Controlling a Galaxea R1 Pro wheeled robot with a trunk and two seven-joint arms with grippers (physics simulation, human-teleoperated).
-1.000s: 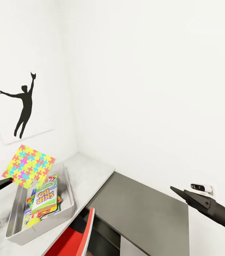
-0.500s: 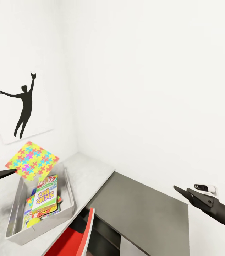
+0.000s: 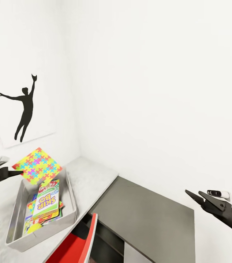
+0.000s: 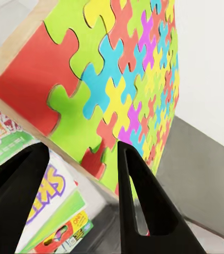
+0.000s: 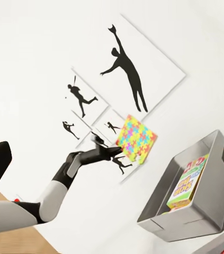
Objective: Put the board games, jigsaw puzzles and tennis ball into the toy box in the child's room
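My left gripper (image 3: pixel 20 171) is shut on the edge of a multicoloured jigsaw puzzle (image 3: pixel 38 165), holding it tilted in the air over the far end of the grey toy box (image 3: pixel 42 235). In the left wrist view the puzzle (image 4: pixel 117 90) fills the space beyond the gripper (image 4: pixel 82 148). The box stands on the light-grey table (image 3: pixel 92 177). Inside it lie a SKIP-BO board game (image 3: pixel 45 201), other colourful boxes under that, and the tennis ball (image 3: pixel 34 229). My right gripper (image 3: pixel 193 191) hangs open and empty at the far right. The right wrist view takes in the puzzle (image 5: pixel 137 138) and the toy box (image 5: pixel 180 225).
A lower dark grey side cabinet (image 3: pixel 149 215) adjoins the table on the right. A red chair back (image 3: pixel 77 244) rises in front of the table's edge. White walls close off the corner, with a dark silhouette picture (image 3: pixel 25 109) on the left wall.
My left gripper has risen and carried the puzzle to the right, farther over the box, and the puzzle now lies flatter. My right gripper has drifted slightly to the right.
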